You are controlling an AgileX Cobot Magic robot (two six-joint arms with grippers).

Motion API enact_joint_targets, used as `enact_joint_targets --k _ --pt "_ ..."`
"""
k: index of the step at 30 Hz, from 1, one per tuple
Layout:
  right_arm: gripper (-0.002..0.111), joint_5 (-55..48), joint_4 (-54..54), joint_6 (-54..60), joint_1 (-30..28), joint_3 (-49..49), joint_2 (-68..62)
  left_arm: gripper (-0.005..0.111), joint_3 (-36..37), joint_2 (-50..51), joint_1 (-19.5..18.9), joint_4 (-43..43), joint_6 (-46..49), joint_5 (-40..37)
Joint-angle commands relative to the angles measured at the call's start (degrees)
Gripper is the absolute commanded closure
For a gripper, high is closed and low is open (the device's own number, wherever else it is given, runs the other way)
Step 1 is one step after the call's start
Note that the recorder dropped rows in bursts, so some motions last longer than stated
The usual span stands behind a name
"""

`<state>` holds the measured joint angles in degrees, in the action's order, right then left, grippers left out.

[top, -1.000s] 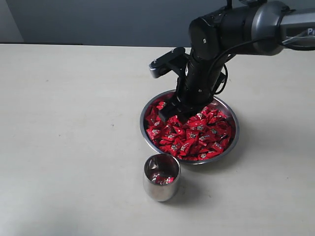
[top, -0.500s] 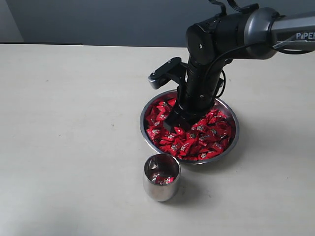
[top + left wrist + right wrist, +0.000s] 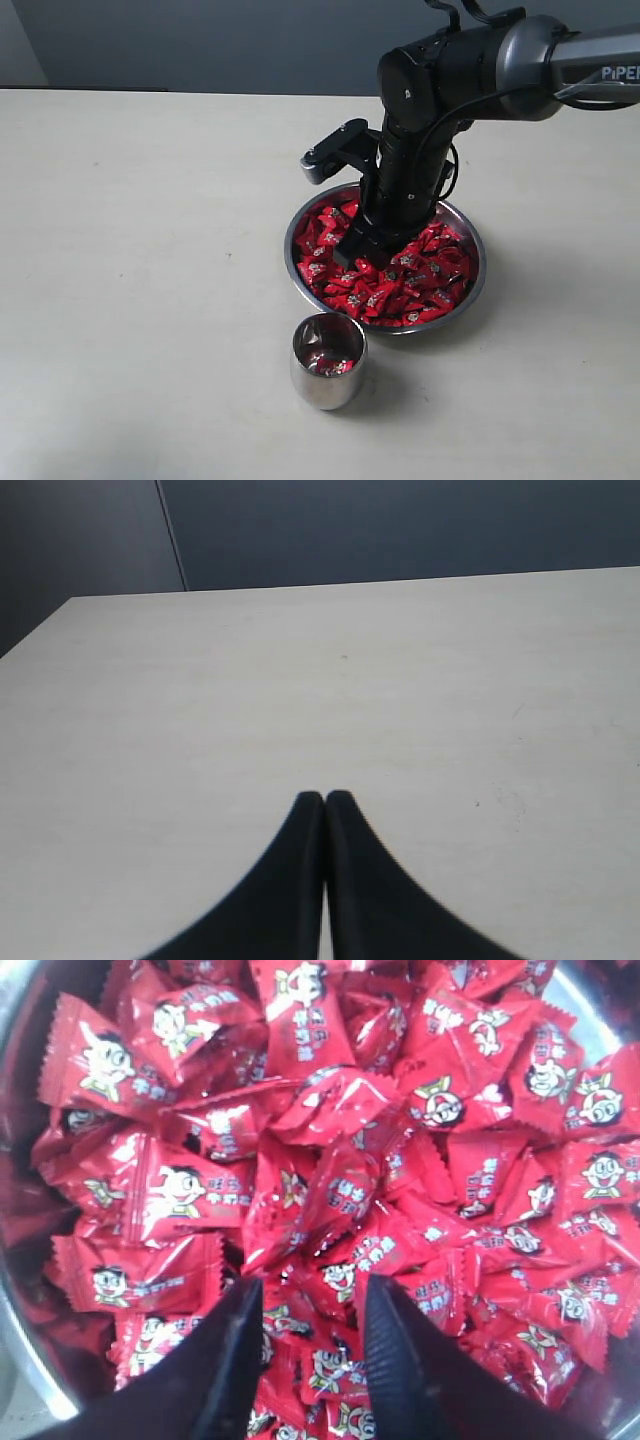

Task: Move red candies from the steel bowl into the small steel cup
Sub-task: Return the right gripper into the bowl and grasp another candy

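A pale cream desk (image 3: 150,250) fills most of the exterior view, matte and lightly scuffed. A dark blue-grey wall (image 3: 200,40) runs along the top of the frame, with a lighter strip at the upper left.

Right of centre sits the steel bowl (image 3: 483,262), heaped with the red candies (image 3: 420,285). The small steel cup (image 3: 327,385) stands upright on the desk at lower centre, just beside the bowl's lower left rim, with a few red wrappers inside.

A black arm reaches in from the upper right. Its right tool (image 3: 308,1295) is released, its tips spread just above the candies without clamping any.

In the left wrist view the left tool (image 3: 323,798) is clenched on nothing, above bare desk.
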<state>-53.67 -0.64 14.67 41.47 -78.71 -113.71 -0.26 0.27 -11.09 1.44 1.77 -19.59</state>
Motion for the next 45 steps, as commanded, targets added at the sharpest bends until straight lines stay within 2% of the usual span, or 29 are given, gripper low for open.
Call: enact_joint_targets --k 1,26,28,31,34,45 --pt "0.074 -0.1 0.3 0.3 -0.3 -0.4 0.1 0.106 0.3 -0.3 0.4 0.1 -0.1 0.4" --pt "0.074 -0.2 0.1 -0.7 -0.3 -0.4 -2.2 0.106 0.3 -0.3 0.4 0.1 -0.1 0.4" --pt "0.076 -0.6 0.1 -1.2 -0.3 -0.4 -3.2 0.106 0.3 -0.3 0.4 0.1 -0.1 0.4" --pt "0.093 -0.9 0.1 -1.3 -0.3 -0.4 -4.0 0.106 0.3 -0.3 0.4 0.1 -0.1 0.4" --pt "0.103 -0.9 -0.3 -1.4 -0.3 -0.4 -4.0 0.106 0.3 -0.3 0.4 0.1 -0.1 0.4" --pt "0.104 -0.9 -2.1 -2.6 -0.3 -0.4 1.4 0.106 0.3 -0.3 0.4 0.1 -0.1 0.4"
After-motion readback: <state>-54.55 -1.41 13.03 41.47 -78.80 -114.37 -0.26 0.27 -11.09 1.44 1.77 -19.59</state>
